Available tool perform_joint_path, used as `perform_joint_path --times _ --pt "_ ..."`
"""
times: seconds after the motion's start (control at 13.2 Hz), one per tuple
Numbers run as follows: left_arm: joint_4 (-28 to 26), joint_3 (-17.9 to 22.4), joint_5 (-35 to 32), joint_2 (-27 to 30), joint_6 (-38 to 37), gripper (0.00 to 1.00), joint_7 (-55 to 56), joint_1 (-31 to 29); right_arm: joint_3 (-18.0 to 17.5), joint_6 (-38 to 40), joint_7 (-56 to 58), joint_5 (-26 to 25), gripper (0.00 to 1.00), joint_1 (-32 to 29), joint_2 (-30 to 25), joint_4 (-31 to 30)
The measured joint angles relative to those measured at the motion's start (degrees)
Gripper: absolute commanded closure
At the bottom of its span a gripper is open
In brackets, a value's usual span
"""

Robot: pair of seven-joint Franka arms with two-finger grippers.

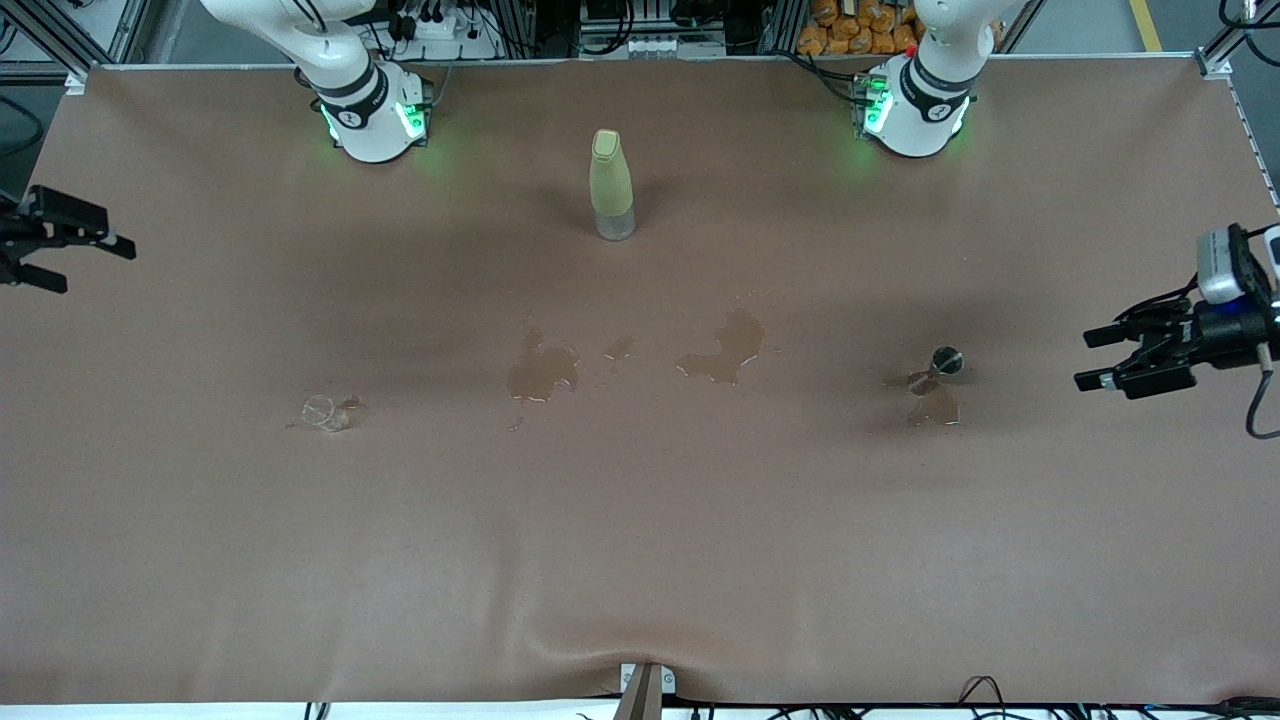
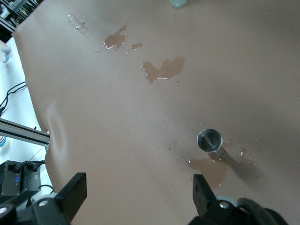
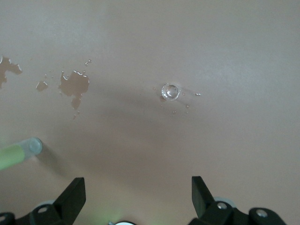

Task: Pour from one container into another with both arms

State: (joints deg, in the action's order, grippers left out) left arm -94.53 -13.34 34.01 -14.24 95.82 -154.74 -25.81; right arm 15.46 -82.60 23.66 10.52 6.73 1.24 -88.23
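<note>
Both arms are moving at the ends of the tabletop (image 1: 640, 560): the left claw (image 1: 1105, 357) is hanging with its fingers spread near the small metal cup (image 1: 946, 360), and the right claw (image 1: 55, 262) is gaping just as wide at the other end. The clear glass (image 1: 322, 411) is standing toward the right arm's end. With water puddles (image 1: 722, 350) lying between the two and a capped green bottle (image 1: 611, 185) standing farther back, this is fitting either a pour about to start or one just finished.

The right gripper (image 3: 136, 197), fingers apart, hangs over the bench (image 3: 225, 51); a clear cup (image 3: 170, 91) sits at 12 o'clock, puddles (image 3: 74, 85) at 10.
</note>
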Motion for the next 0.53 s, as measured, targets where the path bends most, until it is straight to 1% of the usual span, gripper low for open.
perform_joint_path --times 0.15,0.3,0.38,0.46,0.53 --pt "-0.03 -0.04 -0.1 1.44 0.41 0.0 0.07 0.64 -4.8 0.62 -6.07 -2.31 0.0 -0.93 -1.62 0.15" --pt "-0.07 -0.54 -0.11 2.77 1.92 0.0 2.71 1.46 -10.8 1.18 -9.44 -3.93 0.0 -4.9 -2.47 0.15" --pt "-0.11 -1.08 -0.11 3.35 2.66 0.0 6.46 1.73 -13.74 1.2 -9.97 -5.38 0.0 -7.37 -2.62 0.18" --pt "-0.16 -1.79 -0.12 3.78 3.22 0.0 12.11 1.91 -15.67 1.2 -10.09 -6.88 0.0 -9.08 -2.65 0.32" --pt "-0.19 -2.48 -0.21 4.0 3.61 0.0 19.0 2.04 -16.52 1.19 -10.11 -8.02 0.0 -9.9 -2.65 0.55"
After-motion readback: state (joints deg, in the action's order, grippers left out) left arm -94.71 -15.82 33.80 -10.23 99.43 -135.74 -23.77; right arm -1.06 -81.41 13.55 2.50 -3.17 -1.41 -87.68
